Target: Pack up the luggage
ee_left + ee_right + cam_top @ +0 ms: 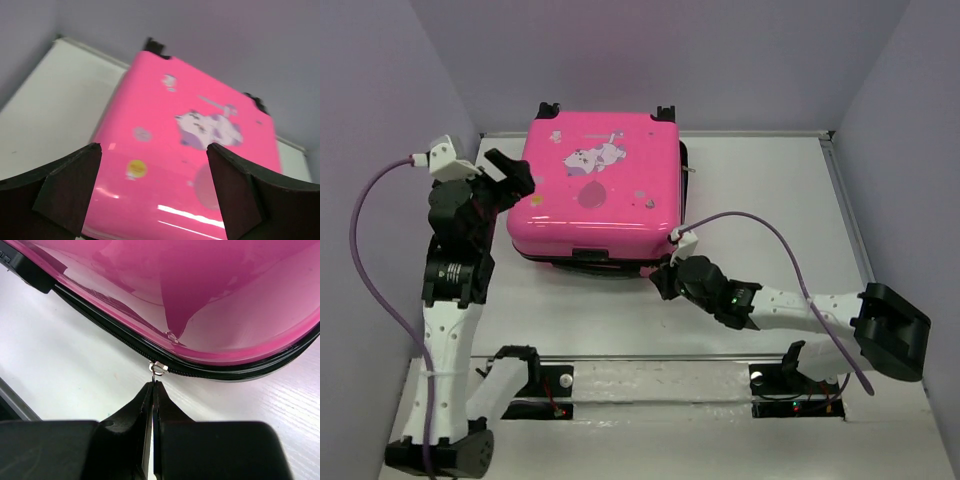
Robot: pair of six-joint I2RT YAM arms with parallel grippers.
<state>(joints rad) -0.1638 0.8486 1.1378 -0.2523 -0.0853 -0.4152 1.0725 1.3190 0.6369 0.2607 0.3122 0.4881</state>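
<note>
Hot-pink hard shell is seen at the far middle of the white table (770, 200). The luggage (595, 190) is laid flat there with its lid shut and its printed side up. A cartoon animal (592, 157) is shown on the lid, and black fittings are seen at the far corners and the near edge.

The left gripper (517, 178) is held at the left side of the luggage, near its far left corner, with its jaws spread wide and nothing between them. In the left wrist view the pink lid is framed between the two dark fingers (65, 190). Whether either finger touches the shell cannot be told.

The right gripper (152, 386) is brought low to the table at the near right corner of the luggage, where the black zip track (100, 326) is seen running under the pink shell. Its jaws are pressed together on the zip pull (158, 368) — only the small metal ring is left showing above the fingertips. The right arm is stretched across the table from the right.
</note>
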